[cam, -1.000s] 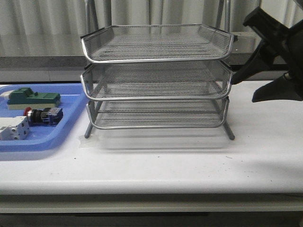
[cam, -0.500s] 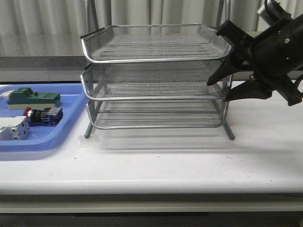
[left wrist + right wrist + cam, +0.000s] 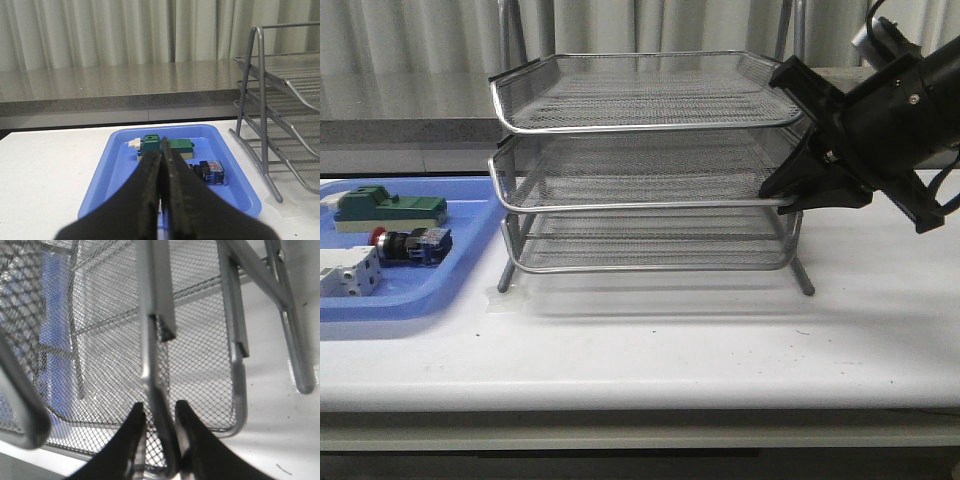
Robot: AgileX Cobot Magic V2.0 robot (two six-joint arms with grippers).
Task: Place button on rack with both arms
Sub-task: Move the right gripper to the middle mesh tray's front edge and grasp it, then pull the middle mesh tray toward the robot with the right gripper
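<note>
Two tools, well apart from the button (image 3: pixel 412 244). Button lying on its side in the blue tray (image 3: pixel 450 292), left of the rack (image 3: pixel 650 165), red head pointing away from rack. Right tool (image 3: pixel 788 199) pinching rack's middle rim. Left tool (image 3: pixel 162 165) closed, holding nothing.

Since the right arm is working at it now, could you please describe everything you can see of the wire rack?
The rack is a three-tier letter-tray stand of silver wire mesh with rounded metal rims, upright posts and slanted feet. It stands upright on the white table, beside the blue tray. All three tiers look empty. The right gripper has its fingers on either side of a rim wire at the middle tier's right front corner. The left gripper is shut and apart from it.
</note>
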